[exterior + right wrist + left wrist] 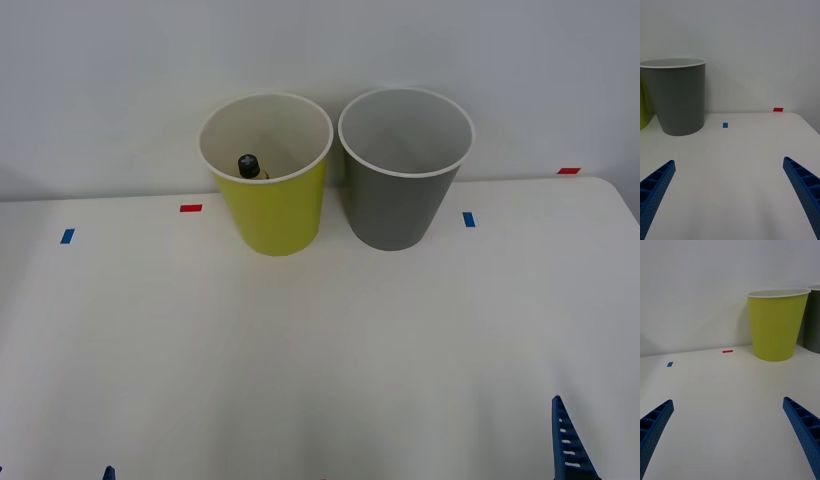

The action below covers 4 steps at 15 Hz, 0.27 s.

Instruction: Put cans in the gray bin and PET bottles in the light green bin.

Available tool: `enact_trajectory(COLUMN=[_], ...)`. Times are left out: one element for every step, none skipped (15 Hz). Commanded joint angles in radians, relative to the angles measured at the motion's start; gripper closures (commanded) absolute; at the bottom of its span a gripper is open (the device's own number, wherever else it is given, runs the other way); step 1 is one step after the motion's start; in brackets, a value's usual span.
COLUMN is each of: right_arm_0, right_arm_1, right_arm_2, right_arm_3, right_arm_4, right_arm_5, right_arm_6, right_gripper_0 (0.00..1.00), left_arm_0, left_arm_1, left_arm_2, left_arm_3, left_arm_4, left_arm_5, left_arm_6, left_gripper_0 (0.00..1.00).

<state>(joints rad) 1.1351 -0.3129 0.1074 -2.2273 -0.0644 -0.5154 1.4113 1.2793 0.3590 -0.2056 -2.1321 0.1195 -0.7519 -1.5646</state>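
1. The light green bin (272, 215) stands upper centre of the front view on the white bench (320, 340), with the gray bin (400, 205) just beside it to the right; whether their walls touch cannot be told.
2. The PET bottle (249, 166) lies inside the light green bin, its black cap showing against the pale inner wall. What shows of the gray bin's interior holds no can.
3. The left claw (728, 427) sits low at the bottom left of the front view, fingers spread wide, holding nothing. It faces the light green bin from well back.
4. The right claw (728, 187) sits at the bottom right, likewise spread wide and empty, facing the gray bin.
5. Small red and blue tape marks lie on the bench; no loose can or bottle rests on it in these views.
6. Judgement: the bottle step appears done and both arms look parked. With nothing left to sort in sight, the next move calls for no grasp unless another item arrives.
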Motion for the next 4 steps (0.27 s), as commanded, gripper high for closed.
enact_trajectory(right_arm_0=[0.000,0.000,0.000,0.000], right_arm_1=[0.000,0.000,0.000,0.000], right_arm_2=[0.000,0.000,0.000,0.000], right_arm_3=[0.000,0.000,0.000,0.000], right_arm_4=[0.000,0.000,0.000,0.000], right_arm_5=[0.000,0.000,0.000,0.000], right_arm_6=[0.000,0.000,0.000,0.000], right_gripper_0=[0.00,0.00,0.00,0.00], left_arm_0=[0.000,0.000,0.000,0.000], left_arm_1=[0.000,0.000,0.000,0.000], left_arm_2=[0.000,0.000,0.000,0.000], left_arm_3=[0.000,0.000,0.000,0.000], left_arm_4=[0.000,0.000,0.000,0.000], left_arm_5=[0.000,0.000,0.000,0.000], left_arm_6=[0.000,0.000,0.000,0.000], left_gripper_0=[0.00,0.00,0.00,0.00])
